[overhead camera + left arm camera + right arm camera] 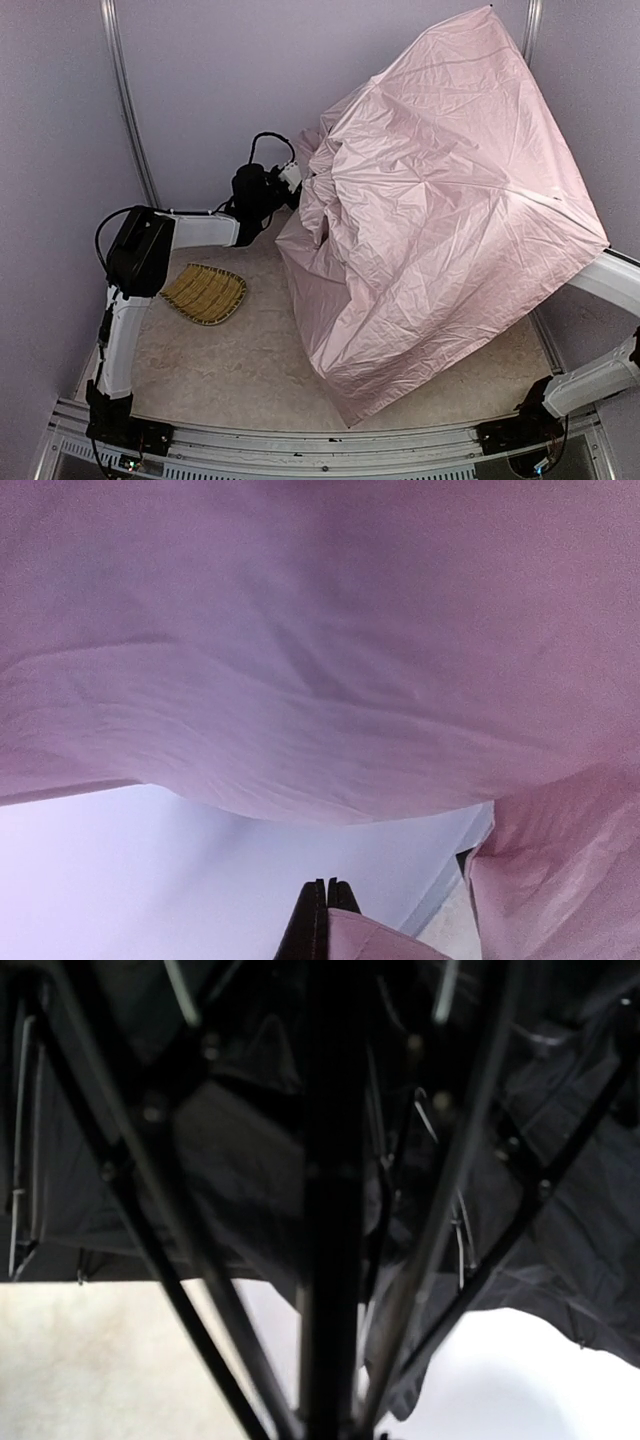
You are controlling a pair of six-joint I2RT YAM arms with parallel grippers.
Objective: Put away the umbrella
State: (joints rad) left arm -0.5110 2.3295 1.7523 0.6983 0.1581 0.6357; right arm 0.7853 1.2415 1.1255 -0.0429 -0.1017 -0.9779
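- The umbrella (440, 220) is seen open, its pale pink canopy tilted and spread over the right half of the table (230, 370), with the lower edge hanging close to the near rail.
- The canopy's fabric is creased and bunched toward its left side, where the left gripper (292, 178) is placed against the edge.
- In the left wrist view the black fingers (318, 920) are seen pressed together with no gap; a fold of pink fabric lies against their right side, but whether any fabric is pinched between them cannot be told.
- The top and right of that view are filled by the pink canopy, with the pale wall and a bit of the table below it.
- In the right wrist view the black shaft (330, 1210) is seen running up the middle of the frame, with black ribs (470, 1160) fanning out under the dark underside of the canopy.
- The right gripper is hidden beneath the canopy from above, and its fingers are only faintly made out in the dark wrist view; it is nearly shut, most likely on the shaft.
- Only the lower links of the right arm (600, 380) are seen past the canopy's right edge.
- A yellow woven tray (205, 293) lies on the table's left side, under the left arm (200, 228) and apart from the umbrella.
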